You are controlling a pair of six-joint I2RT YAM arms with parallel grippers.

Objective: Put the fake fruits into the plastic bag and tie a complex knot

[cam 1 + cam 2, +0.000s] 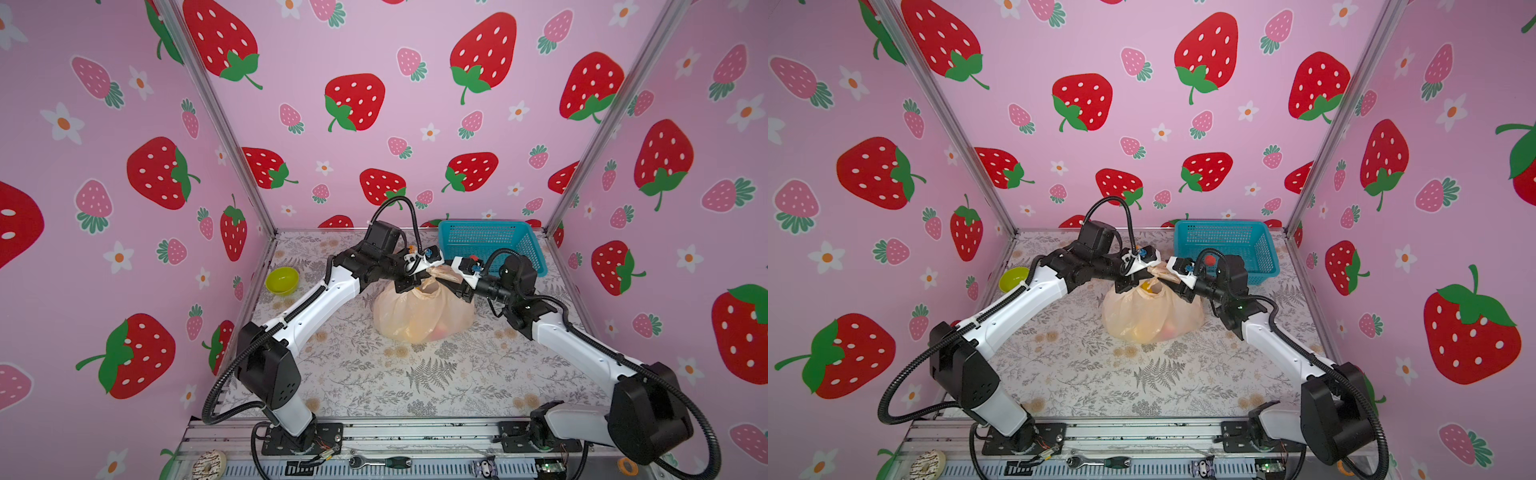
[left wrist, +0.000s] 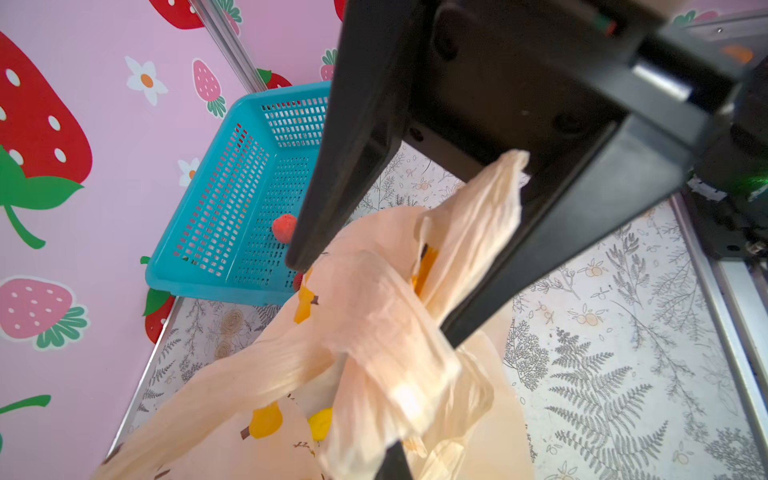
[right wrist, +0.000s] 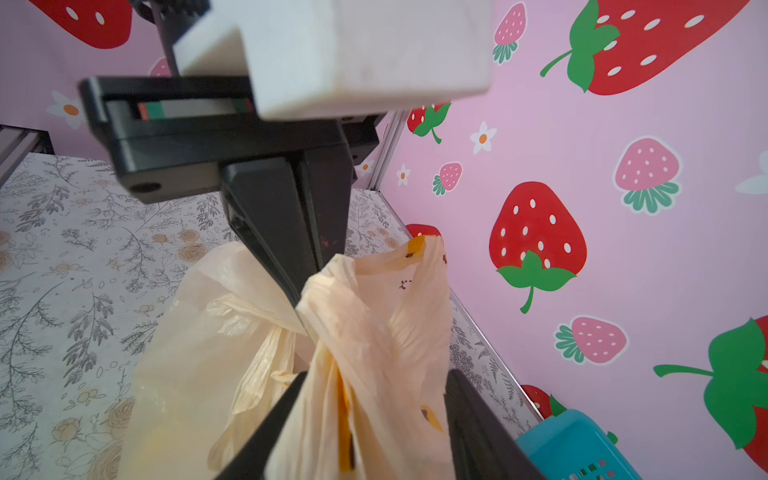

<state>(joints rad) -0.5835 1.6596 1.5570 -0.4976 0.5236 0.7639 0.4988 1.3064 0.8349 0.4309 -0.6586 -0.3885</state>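
- The left gripper (image 3: 302,291) is clamped on a bunched handle strip (image 3: 332,299) right beside the knot (image 2: 374,324), a loose, crinkled lump over the bag's mouth.
- The right gripper (image 2: 370,303) has its jaws apart and holds nothing. The free strip end (image 2: 478,216) lies between its fingers, long axis running up toward its palm, so the right arm looks nearer for the next pinch.
- The plastic bag (image 1: 424,316), thin, translucent and slumped, sits on the floral table (image 1: 374,374). The fake fruits (image 1: 440,331) show through it as yellow and red blurs.
- One strawberry (image 2: 284,226) lies in the blue mesh basket (image 2: 216,199).
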